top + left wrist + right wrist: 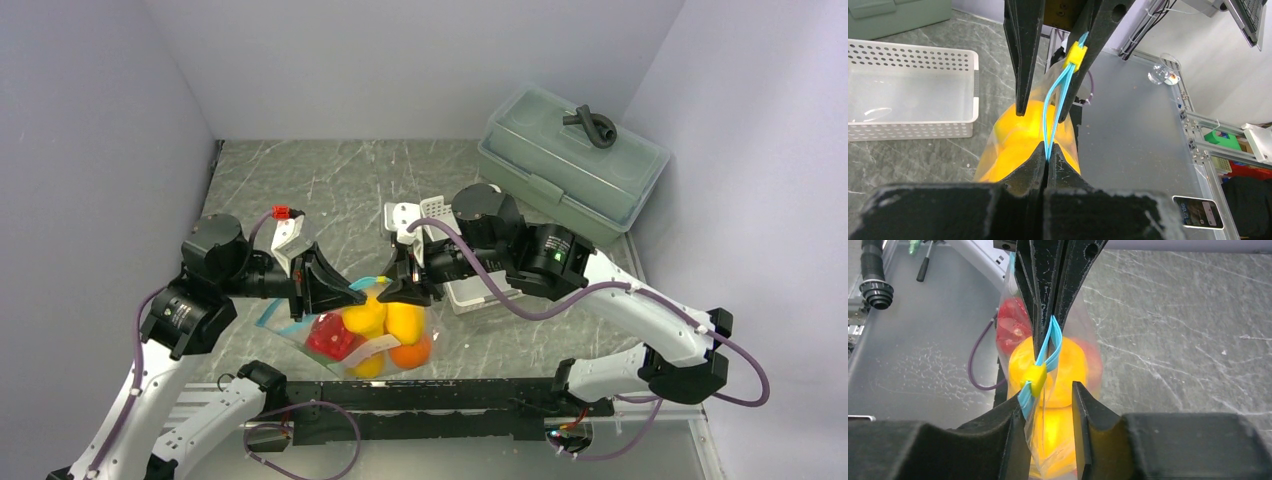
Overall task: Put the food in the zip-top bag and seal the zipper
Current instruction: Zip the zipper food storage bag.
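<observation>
**Filled zip-top bag (385, 338) held by its zipper between two grippers**

The left gripper (1048, 152) is pressed together on the teal zipper (1049, 112), pinching one end of the strip. The right gripper (1048, 392) stands spread, one finger on either side of the strip at the yellow slider (1035, 379), which seems to lie against one finger. The bag hangs low over the near part of the counter (400, 180), near the white basket (913, 90). Inside it are lemons (403, 320), a red pepper (330, 335) and an orange (412, 354).

White basket (468, 296) sits mostly hidden behind the right arm (545, 258).
</observation>
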Robot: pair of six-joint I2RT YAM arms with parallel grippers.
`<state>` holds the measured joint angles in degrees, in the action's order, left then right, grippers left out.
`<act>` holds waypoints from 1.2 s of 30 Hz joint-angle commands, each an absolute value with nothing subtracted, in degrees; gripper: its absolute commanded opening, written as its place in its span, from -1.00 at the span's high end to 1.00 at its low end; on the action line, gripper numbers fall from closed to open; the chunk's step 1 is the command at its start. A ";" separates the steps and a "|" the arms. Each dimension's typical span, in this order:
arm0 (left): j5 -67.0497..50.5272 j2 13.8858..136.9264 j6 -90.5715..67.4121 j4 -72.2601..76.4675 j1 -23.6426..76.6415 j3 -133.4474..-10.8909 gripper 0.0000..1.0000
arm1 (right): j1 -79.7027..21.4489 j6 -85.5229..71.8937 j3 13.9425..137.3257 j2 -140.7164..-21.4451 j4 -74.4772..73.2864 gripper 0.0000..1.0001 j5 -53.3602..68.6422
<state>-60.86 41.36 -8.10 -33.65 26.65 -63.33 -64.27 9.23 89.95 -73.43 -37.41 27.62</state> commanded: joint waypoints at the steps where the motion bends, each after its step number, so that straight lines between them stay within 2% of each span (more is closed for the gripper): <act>1: -63.62 40.61 -8.20 -30.22 26.72 -64.85 1.00 | -64.33 9.99 93.03 -73.59 -36.29 0.46 29.16; 4: -63.54 40.61 -8.00 -30.58 26.72 -64.95 1.00 | -64.33 10.36 93.63 -73.89 -37.08 1.00 29.45; 14: -62.85 41.71 -7.18 -32.12 26.72 -66.09 0.96 | -64.34 10.81 94.42 -74.16 -38.59 1.00 30.23; 17: -62.41 42.24 -6.70 -32.62 26.72 -66.57 0.70 | -64.33 10.73 94.76 -74.50 -38.88 1.00 29.62; 21: -62.49 42.37 -7.07 -31.36 26.72 -66.47 0.23 | -64.34 10.10 95.34 -75.05 -39.49 1.00 28.97; 25: -63.61 43.08 -7.25 -30.34 26.67 -66.57 0.01 | -64.29 8.88 96.49 -76.41 -40.80 1.00 28.05; 36: -63.84 43.16 -8.99 -26.00 26.72 -64.97 0.00 | -64.34 6.78 96.97 -79.65 -41.72 1.00 29.46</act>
<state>-62.17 43.40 -8.10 -29.87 26.65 -64.62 -64.27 8.21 94.13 -80.09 -44.14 28.42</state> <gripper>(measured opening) 0.501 0.010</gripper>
